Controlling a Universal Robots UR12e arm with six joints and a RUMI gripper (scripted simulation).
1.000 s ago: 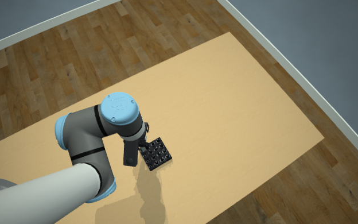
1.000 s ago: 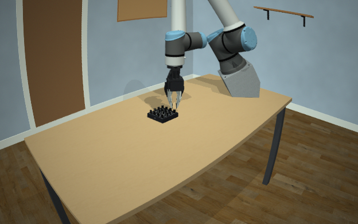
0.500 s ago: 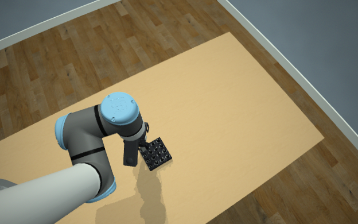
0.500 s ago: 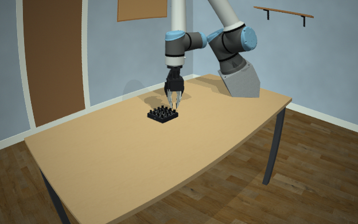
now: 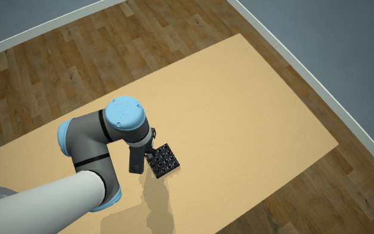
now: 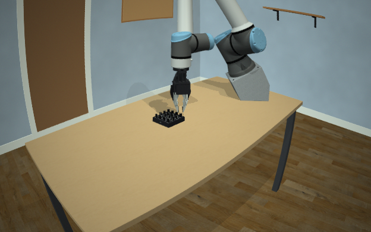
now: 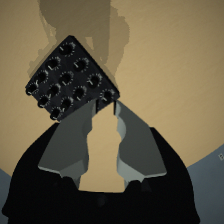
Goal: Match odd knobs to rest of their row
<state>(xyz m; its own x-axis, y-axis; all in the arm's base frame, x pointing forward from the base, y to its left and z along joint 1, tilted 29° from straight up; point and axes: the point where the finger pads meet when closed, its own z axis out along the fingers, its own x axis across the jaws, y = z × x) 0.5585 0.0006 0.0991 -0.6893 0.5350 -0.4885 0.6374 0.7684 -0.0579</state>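
Note:
The black knob box (image 5: 168, 171) (image 6: 162, 121) (image 7: 93, 66) lies on the table, turned at an angle to its edges. Rows of small black knobs with pale marks around them stand on its top. The marks and the row letters are too small to read, so I cannot tell which knobs differ. My gripper (image 6: 181, 111) (image 7: 106, 100) points down with a narrow gap between its fingertips and nothing in it. It hovers at the box's corner beside a corner knob (image 7: 107, 94). The arm and fingers hide part of the box in the top view and the wrist view.
The wooden table (image 5: 234, 105) (image 6: 122, 166) carries the box. The grey arm base (image 6: 250, 86) stands at the table's back right in the exterior view. The arm's shadow falls beside the box. Walls stand beyond the table.

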